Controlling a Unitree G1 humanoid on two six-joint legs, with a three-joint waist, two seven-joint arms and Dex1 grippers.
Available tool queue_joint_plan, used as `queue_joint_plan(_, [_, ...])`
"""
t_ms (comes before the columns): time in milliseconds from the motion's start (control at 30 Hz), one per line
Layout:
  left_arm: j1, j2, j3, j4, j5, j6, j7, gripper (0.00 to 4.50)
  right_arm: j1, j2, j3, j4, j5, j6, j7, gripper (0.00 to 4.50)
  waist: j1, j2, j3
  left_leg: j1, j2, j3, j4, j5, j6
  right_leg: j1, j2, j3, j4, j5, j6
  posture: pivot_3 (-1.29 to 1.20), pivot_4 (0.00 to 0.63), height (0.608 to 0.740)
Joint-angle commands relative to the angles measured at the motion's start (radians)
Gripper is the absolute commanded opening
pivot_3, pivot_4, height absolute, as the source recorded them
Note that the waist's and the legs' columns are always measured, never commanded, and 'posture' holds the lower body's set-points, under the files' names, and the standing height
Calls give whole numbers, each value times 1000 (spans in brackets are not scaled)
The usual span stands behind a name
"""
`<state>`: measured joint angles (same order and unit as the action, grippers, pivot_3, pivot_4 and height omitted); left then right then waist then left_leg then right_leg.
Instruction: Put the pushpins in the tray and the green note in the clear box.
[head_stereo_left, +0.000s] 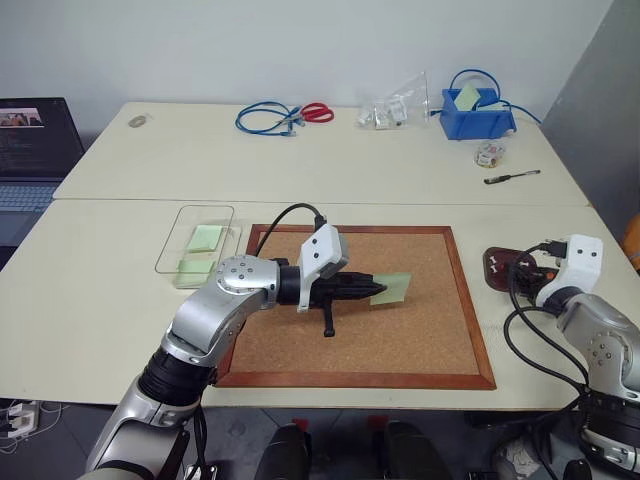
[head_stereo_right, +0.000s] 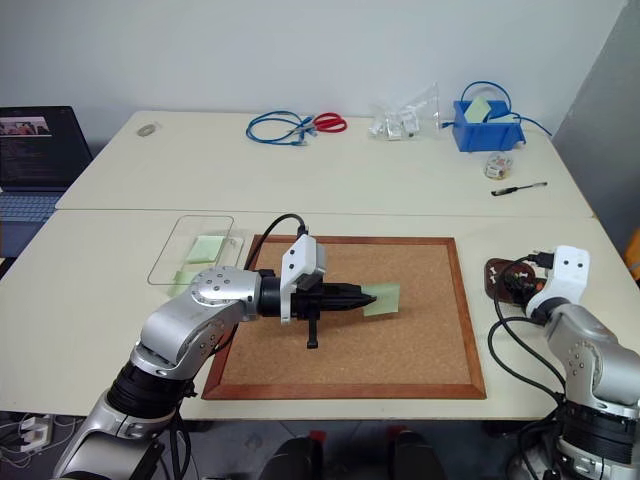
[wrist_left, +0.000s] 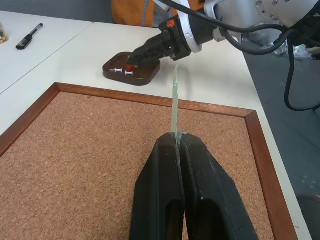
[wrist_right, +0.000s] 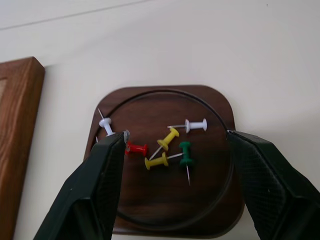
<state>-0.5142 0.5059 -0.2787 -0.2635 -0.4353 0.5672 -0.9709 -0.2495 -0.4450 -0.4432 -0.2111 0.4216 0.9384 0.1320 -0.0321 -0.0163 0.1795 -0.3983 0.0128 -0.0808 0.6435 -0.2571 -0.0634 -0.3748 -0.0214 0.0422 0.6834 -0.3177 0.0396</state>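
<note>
The clear box (head_stereo_left: 197, 238) waits at the left of the cork board (head_stereo_left: 420, 340), and the left gripper (head_stereo_left: 372, 290) pinches the green note (head_stereo_left: 393, 287) by its edge above the board, so it can be carried there. At the right, the right gripper (wrist_right: 175, 150) hangs with its fingers spread over the tray (wrist_right: 220, 200), where the pushpins (wrist_right: 170, 147) already lie, so I judge this part done.

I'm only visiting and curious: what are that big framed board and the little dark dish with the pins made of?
The board looks like cork: a speckled, matte tan face inside a glossy reddish wooden frame. The tray seems dark wood or wood-look plastic, with faint grain and a smooth sheen. The pushpins look like shiny moulded plastic heads on thin metal points.
</note>
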Motion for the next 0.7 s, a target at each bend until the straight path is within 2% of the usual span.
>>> queue_joint_plan(33, [0, 11, 38, -16, 6, -14, 12, 0, 14, -70, -1, -128, 29, -41, 86, 3346, 0, 0, 0, 0, 0, 0, 0, 0, 0, 0, 0, 0, 0, 0, 0, 0, 150, 740])
queue_joint_plan(100, [0, 15, 49, -14, 9, -11, 23, 0, 23, -90, 12, -158, 43, -49, 128, 3346, -1, 0, 0, 0, 0, 0, 0, 0, 0, 0, 0, 0, 0, 0, 0, 0, 150, 740])
queue_joint_plan(167, [-9, 9, 98, -24, -8, 31, 81, 0, 34, -158, 57, -229, 122, -66, 296, 3346, -1, 1, 0, 0, 0, 0, 0, 0, 0, 0, 0, 0, 0, 0, 0, 0, 150, 740])
queue_joint_plan(267, [-12, 4, 137, -50, -8, 76, 150, 0, 27, -216, 94, -249, 195, -85, 450, 3346, -3, 1, 0, 1, 0, 0, 0, 0, 0, 0, 0, 0, 0, 0, 0, 0, 150, 740])
queue_joint_plan(400, [-4, -25, 186, -72, 45, 112, 308, 0, -16, -277, 193, -230, 196, -178, 618, 3346, 0, 0, 0, 0, 0, -1, 1, 0, 0, 1, 0, -1, -1, 0, 1, 0, 150, 740])
queue_joint_plan(533, [13, -69, 241, -110, 93, 147, 475, 0, -86, -271, 275, -262, 250, -202, 709, 3346, 0, 0, 1, 0, 0, -1, 2, 0, 0, 1, 0, -1, -1, 1, 1, 0, 150, 740])
queue_joint_plan(700, [56, -127, 326, -174, 212, 179, 725, 0, -202, -221, 369, -261, 248, -230, 720, 3346, -1, 0, 1, 0, 1, -1, 2, 0, 0, 1, 0, -1, -1, 1, 1, 0, 150, 740])
